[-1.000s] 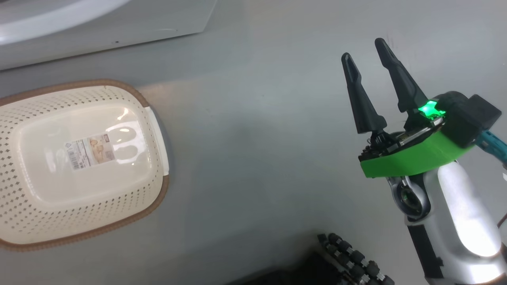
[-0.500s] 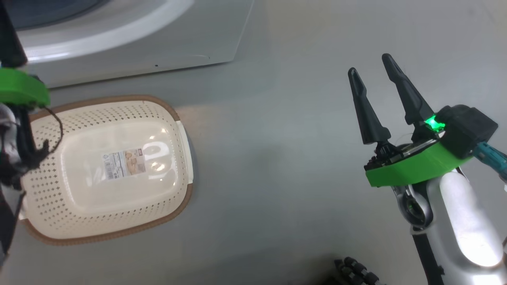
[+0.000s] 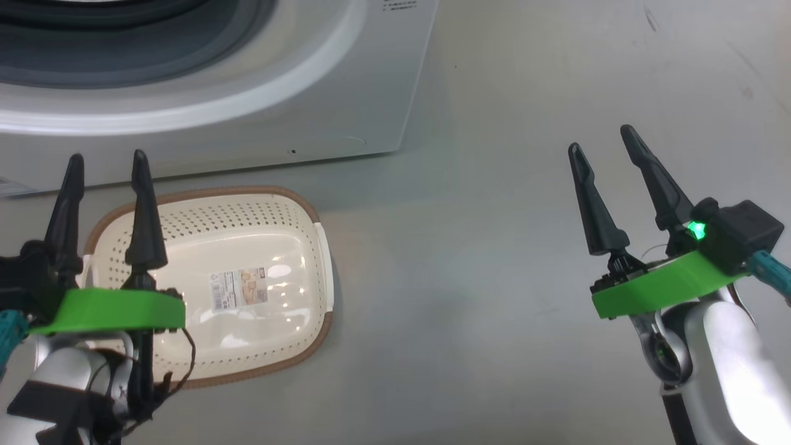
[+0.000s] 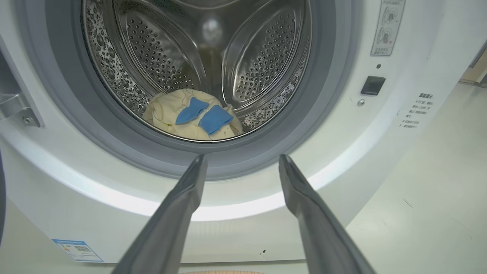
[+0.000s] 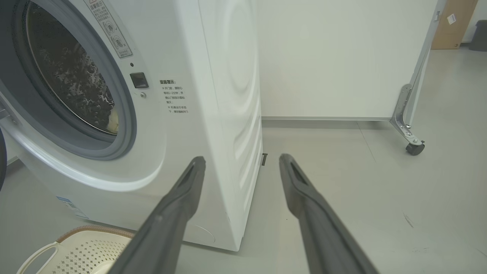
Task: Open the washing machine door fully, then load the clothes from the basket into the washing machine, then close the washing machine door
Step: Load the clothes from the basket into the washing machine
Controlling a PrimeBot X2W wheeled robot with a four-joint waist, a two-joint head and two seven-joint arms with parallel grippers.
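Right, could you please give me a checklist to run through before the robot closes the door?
1. Clothes inside the drum: ok.
2. Basket empty: ok.
3. Gasket free of fabric: ok.
4. Left end effector open and empty: ok.
5. Right end effector open and empty: ok.
6. Door within reach: cannot tell, just a dark edge in view.

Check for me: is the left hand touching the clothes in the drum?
Apart. The left wrist view shows the open left hand outside the washing machine, short of its grey door seal, while the clothes lie inside the drum.
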